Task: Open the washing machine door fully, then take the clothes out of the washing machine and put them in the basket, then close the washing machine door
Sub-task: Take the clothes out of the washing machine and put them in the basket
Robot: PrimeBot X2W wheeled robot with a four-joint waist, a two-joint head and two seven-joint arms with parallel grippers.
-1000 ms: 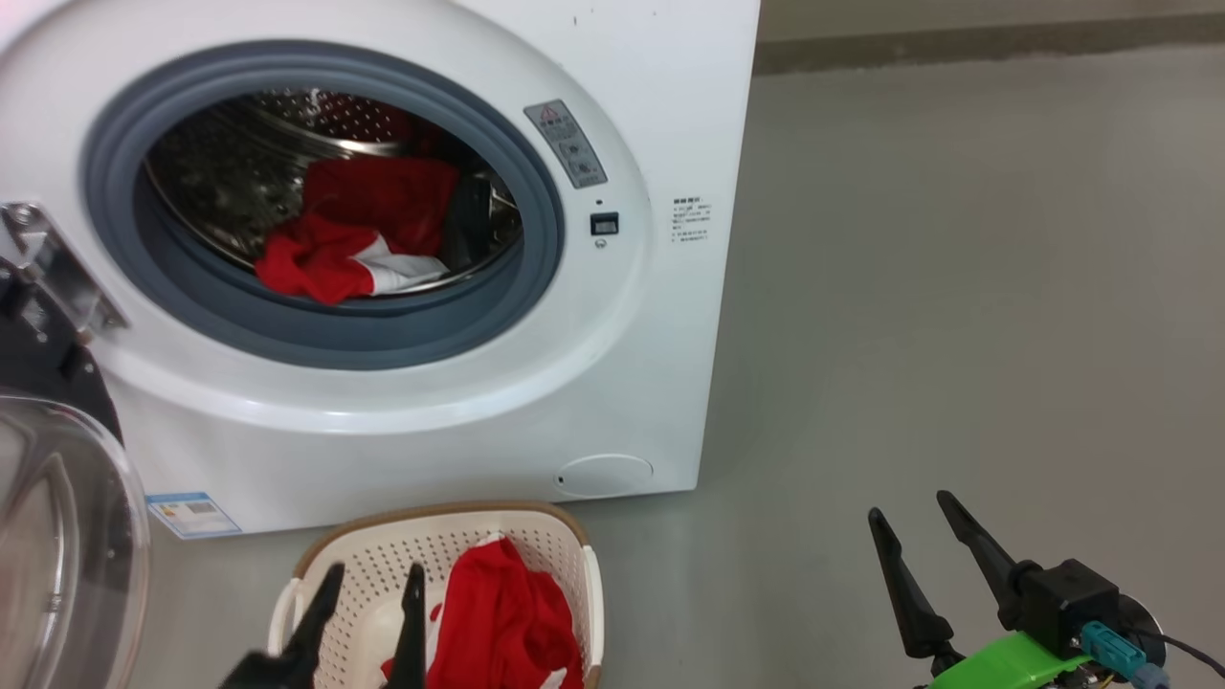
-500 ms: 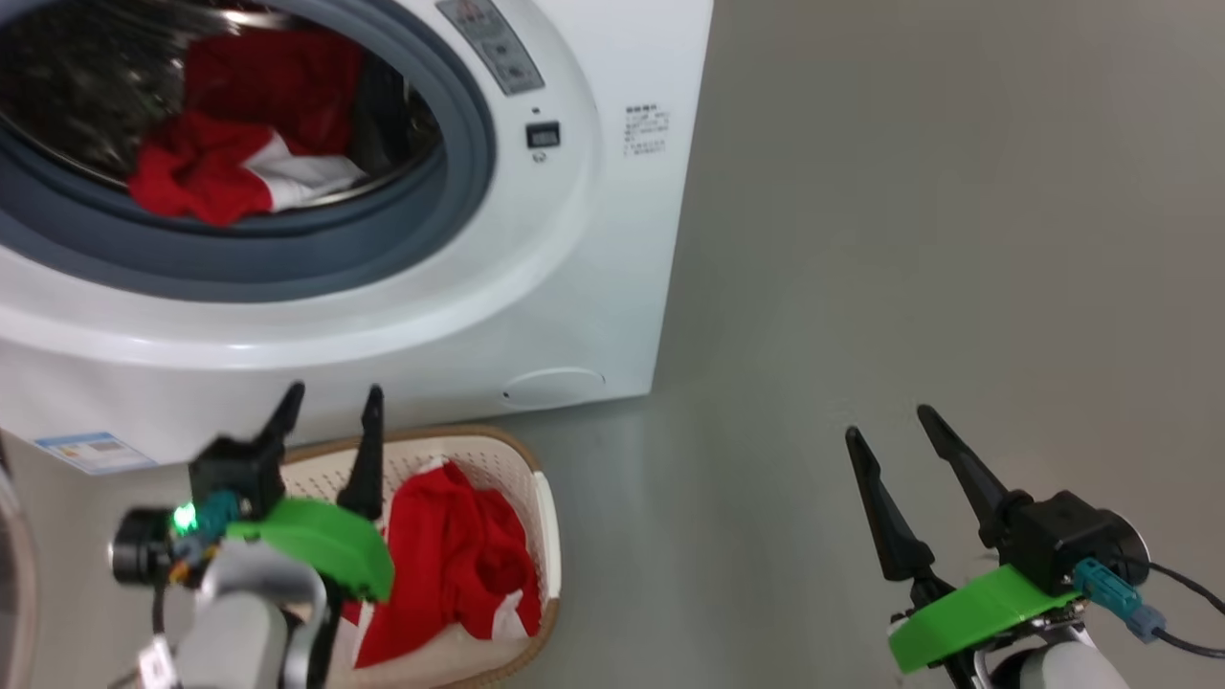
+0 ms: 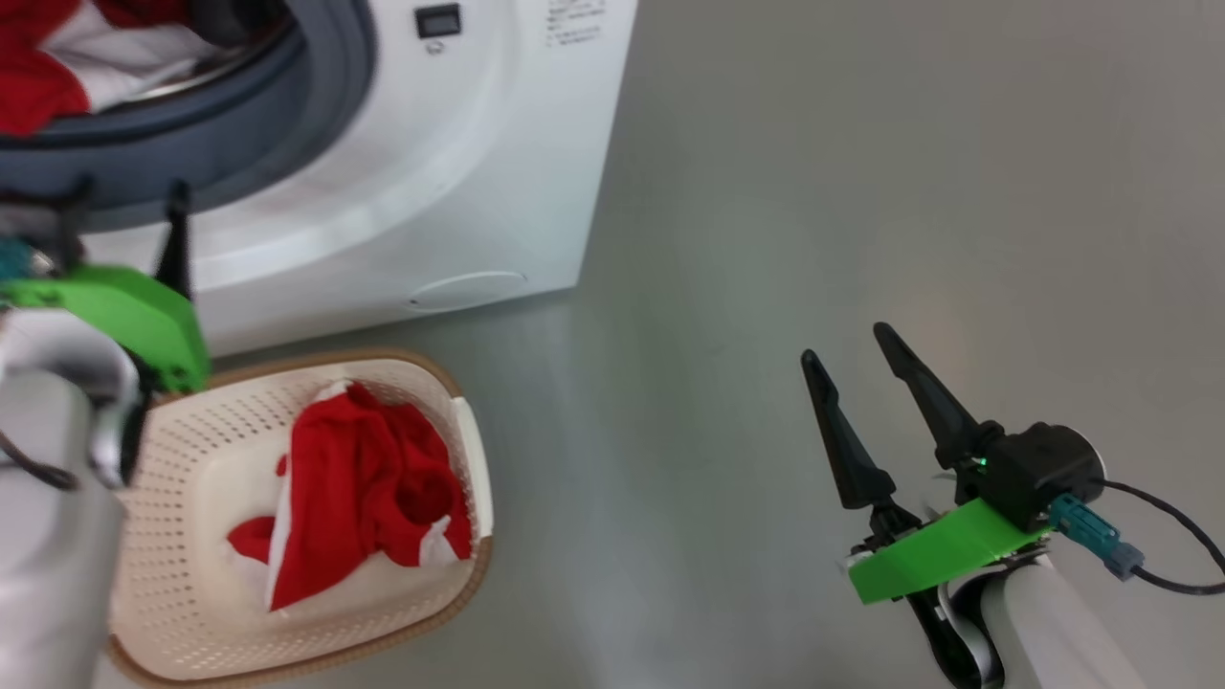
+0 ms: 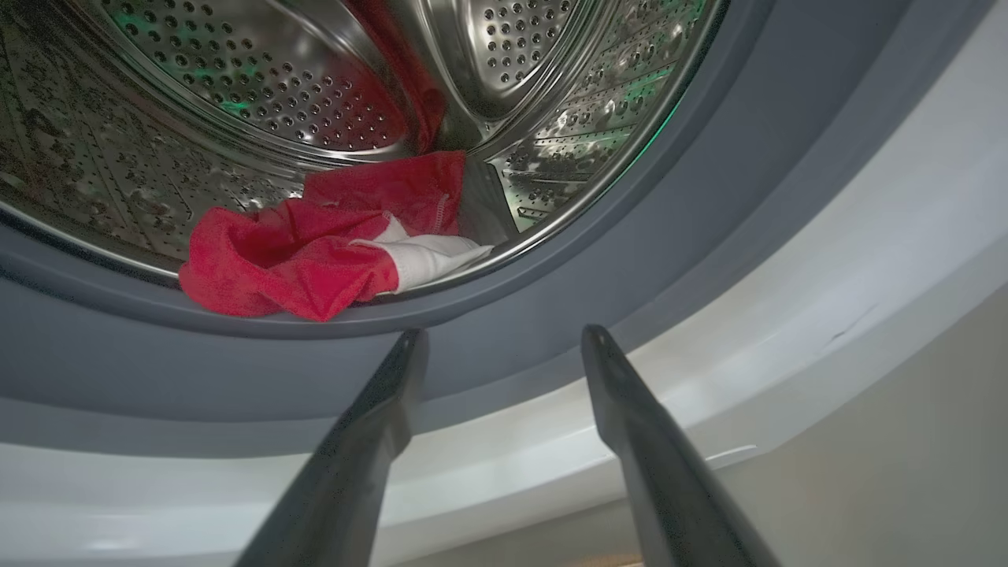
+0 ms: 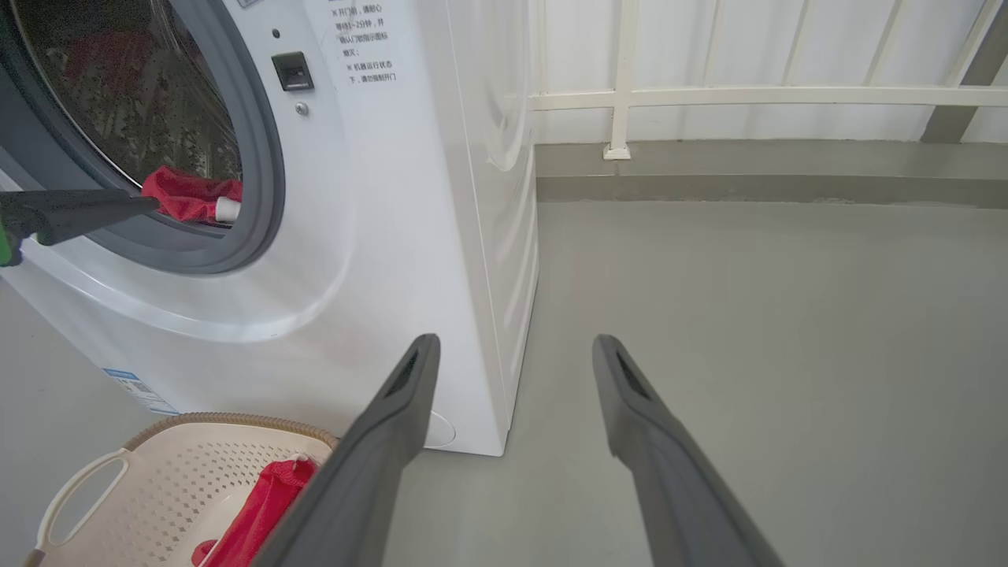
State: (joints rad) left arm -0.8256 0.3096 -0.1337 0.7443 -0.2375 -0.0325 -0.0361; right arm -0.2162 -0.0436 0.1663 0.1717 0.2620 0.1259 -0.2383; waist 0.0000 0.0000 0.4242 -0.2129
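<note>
The white washing machine (image 3: 459,144) stands at the upper left with its opening uncovered; the washing machine door is out of view. Red and white clothes (image 4: 291,260) lie at the front lip of the steel drum (image 4: 236,102). My left gripper (image 4: 502,335) is open and empty, its tips just before the grey gasket (image 4: 157,370), below the clothes. More red clothes (image 3: 364,478) lie in the cream basket (image 3: 182,450) on the floor in front of the machine. My right gripper (image 3: 845,344) hangs open and empty over bare floor, right of the machine.
Grey floor (image 3: 861,191) stretches to the right of the machine. A white railing (image 5: 709,94) and a low kerb run along the back wall. A small round flap (image 3: 467,290) sits low on the machine's front.
The head camera has swung down and to the right. My left gripper has moved from over the basket to the drum's mouth. The right gripper has moved down a little, still open.
</note>
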